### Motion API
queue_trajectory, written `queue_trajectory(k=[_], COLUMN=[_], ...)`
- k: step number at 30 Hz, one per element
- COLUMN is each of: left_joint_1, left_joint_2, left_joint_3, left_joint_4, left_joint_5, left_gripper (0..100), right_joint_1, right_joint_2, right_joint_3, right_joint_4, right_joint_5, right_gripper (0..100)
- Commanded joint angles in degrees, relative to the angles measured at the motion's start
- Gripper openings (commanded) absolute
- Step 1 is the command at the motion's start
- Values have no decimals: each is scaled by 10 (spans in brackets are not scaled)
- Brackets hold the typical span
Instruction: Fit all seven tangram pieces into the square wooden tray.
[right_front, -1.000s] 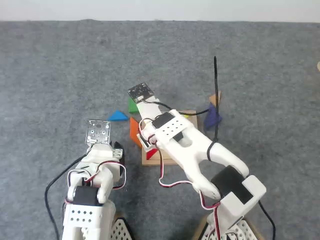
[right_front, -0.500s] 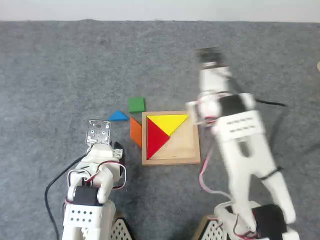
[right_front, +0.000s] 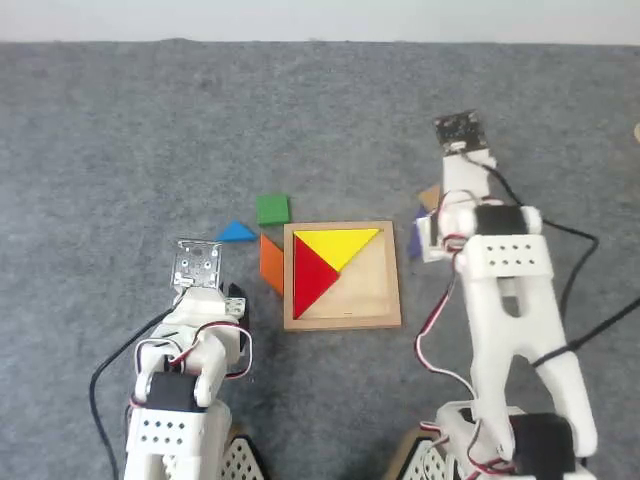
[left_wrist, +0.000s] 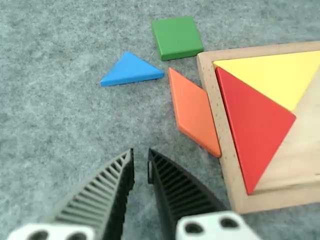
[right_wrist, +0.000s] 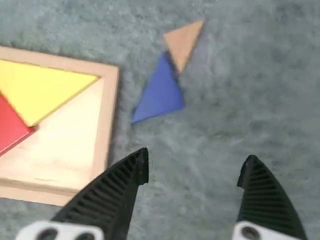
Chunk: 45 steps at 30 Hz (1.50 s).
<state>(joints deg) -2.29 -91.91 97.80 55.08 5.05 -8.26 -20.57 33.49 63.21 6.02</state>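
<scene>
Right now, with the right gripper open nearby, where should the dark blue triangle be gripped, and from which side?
From straight above: the dark blue triangle lies flat on the grey carpet, so only its edges offer a hold. Pinch across its broad end, away from the tip meeting the tan triangle, probably best with the right gripper.

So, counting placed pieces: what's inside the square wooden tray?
A yellow triangle and a red triangle lie inside the square wooden tray; the rest is bare wood, nothing hidden.
</scene>
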Motion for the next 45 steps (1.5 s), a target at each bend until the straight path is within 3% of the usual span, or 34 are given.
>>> queue_trajectory(k=[1, 6, 21, 27, 34, 37, 39, 43, 45], left_joint_1=[-4, -4, -4, 56, 90, 90, 84, 33, -7], left_joint_2=[-8, -8, -8, -8, -8, -8, -9, -9, -5], left_joint_3=[-10, -10, -10, -10, -10, -10, -10, -48, -93], left_joint_4=[2, 2, 2, 2, 2, 2, -8, -2, 5], left_joint_5=[4, 4, 4, 3, 4, -2, -50, -262, -259], left_gripper=[54, 54, 54, 55, 55, 55, 55, 55, 55], right_joint_1=[-18, -15, 30, 35, 57, 53, 57, 74, 78], right_joint_2=[-27, -29, -33, -36, -152, -223, -265, -324, -342], right_joint_3=[36, 106, 141, 142, 201, 269, 310, 385, 419], right_joint_4=[-54, -129, -175, -175, -170, -172, -173, -194, -220], right_joint_5=[-36, -41, -57, -57, -52, -5, 18, 64, 79], right_gripper=[289, 289, 289, 289, 288, 288, 288, 288, 288])
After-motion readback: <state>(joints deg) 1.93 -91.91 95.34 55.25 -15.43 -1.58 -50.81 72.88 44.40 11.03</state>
